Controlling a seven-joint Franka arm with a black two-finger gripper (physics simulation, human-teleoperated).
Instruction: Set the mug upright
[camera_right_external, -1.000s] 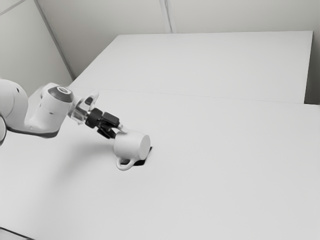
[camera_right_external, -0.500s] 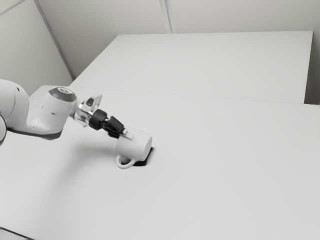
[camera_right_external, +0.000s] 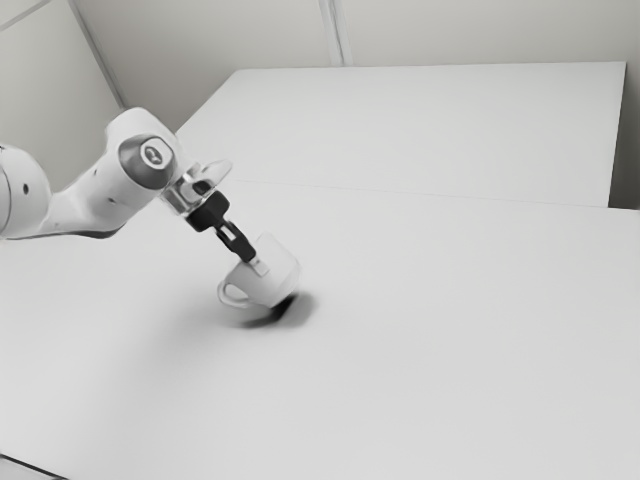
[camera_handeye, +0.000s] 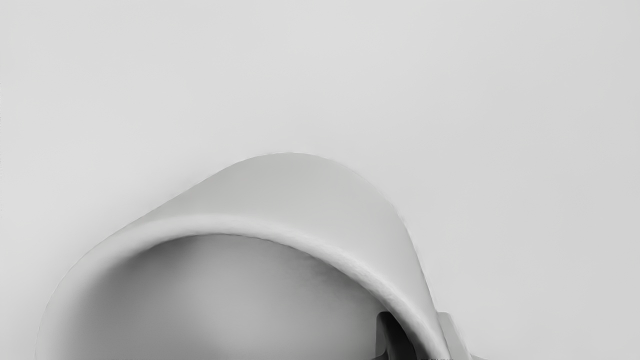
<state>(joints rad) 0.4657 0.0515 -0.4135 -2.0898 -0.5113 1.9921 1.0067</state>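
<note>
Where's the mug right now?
The mug is toward the exterior view's left, just left of the middle, tilted and with its wall pinched in the gripper at the end of the arm.

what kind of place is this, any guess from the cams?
Probably a simulated robotics lab or test cell: a plain white tabletop, bare pale walls, and a robot arm handling a mug.

Bright, diffuse light, seemingly from above, softly shadows the table (camera_right_external: 450, 340).
</note>
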